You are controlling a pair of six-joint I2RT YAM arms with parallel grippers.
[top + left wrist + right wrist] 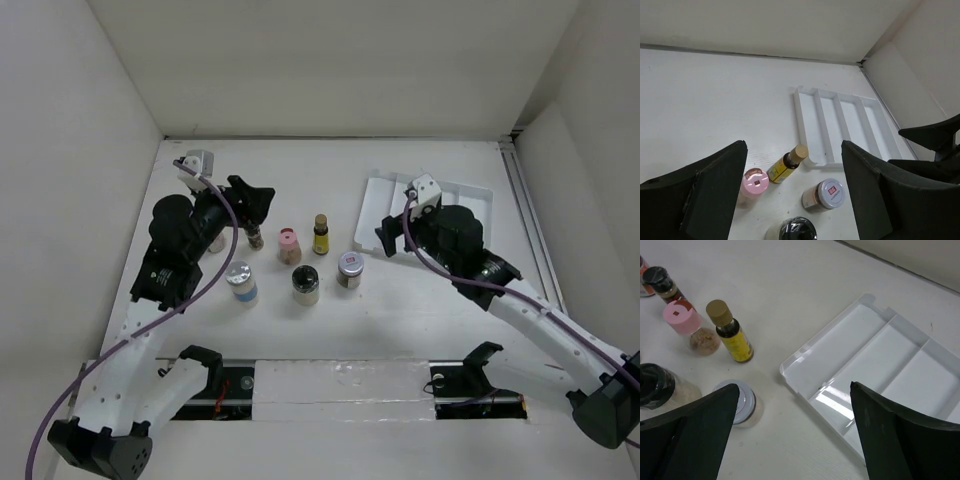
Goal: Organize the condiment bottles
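Several condiment bottles stand mid-table: a pink-capped jar point(288, 245) point(755, 182), a slim yellow bottle point(320, 233) point(731, 335), a silver-lidded jar point(349, 268) point(827, 194), a black-lidded jar point(305, 284) point(655, 385), a blue-labelled jar point(241, 282) and a dark narrow bottle point(255, 237) point(662, 282). My left gripper point(262, 203) point(793, 144) hovers left of the group, high above the dark bottle, open and empty. On the other side, my right gripper point(383, 237) point(794, 386) is open and empty between the silver-lidded jar and the tray.
A white ridged tray point(472, 195) point(840, 125) point(880, 370) lies at the back right, its long compartments bare, its near corner close to the yellow bottle. White walls close in the table on three sides.
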